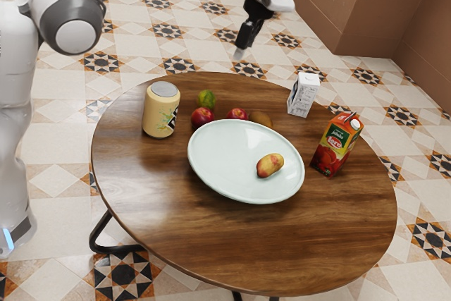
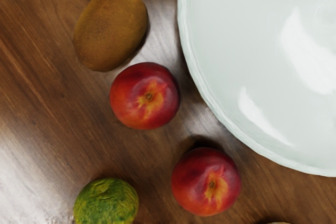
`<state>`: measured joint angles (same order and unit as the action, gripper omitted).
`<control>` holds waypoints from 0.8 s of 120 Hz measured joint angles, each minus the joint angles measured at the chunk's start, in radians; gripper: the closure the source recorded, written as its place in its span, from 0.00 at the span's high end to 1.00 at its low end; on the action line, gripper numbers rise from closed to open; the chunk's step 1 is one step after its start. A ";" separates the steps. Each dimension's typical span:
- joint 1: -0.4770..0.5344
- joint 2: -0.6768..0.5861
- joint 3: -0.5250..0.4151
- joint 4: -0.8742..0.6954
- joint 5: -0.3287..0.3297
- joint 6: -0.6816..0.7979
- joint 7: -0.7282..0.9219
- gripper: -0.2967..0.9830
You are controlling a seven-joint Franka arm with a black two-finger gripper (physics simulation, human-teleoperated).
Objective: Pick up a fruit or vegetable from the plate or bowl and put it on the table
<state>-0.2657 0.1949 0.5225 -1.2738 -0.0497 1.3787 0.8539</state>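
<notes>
Mango (image 1: 270, 166), by the look of it, lies on the plate (image 1: 218, 174), off its middle toward the exterior view's right. Nothing else sits on the plate, so I take this as the one to fetch.

As I judge it, the job is at its first step, the approach: the pick has yet to be made. The next move calls for carrying the claw (image 1: 239, 53) across the plate's far rim, over the mango, then straight down with the claw spread around it. Coming in low could knock the rim; the smooth, rounded skin might roll or slip in a poor grip.

The claw hangs high beyond the plate's far side, touching nothing, with nothing I can see in its hold. Whether it stands open or closed I cannot tell from here.

Just beyond the plate, on the table (image 1: 232, 252), are a kiwi (image 2: 111, 29) and two nectarines (image 2: 145, 96) (image 2: 206, 182), with a lime (image 1: 206, 99) farther back. A can (image 1: 161, 109) stands on the plate's left in the exterior view; a juice carton (image 1: 337, 144) and a milk carton (image 1: 303, 94) stand on its right.
</notes>
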 joint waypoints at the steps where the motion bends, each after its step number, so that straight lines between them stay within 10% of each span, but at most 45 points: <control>1: 0.004 0.000 0.000 0.000 -0.005 -0.004 -0.010 0.77; 40: -0.021 0.084 -0.165 -0.005 -0.157 0.013 -0.387 0.77; 96: -0.044 0.124 -0.187 -0.011 -0.119 0.061 -0.825 0.77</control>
<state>-0.3101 0.3193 0.3356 -1.2847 -0.1689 1.4402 0.0288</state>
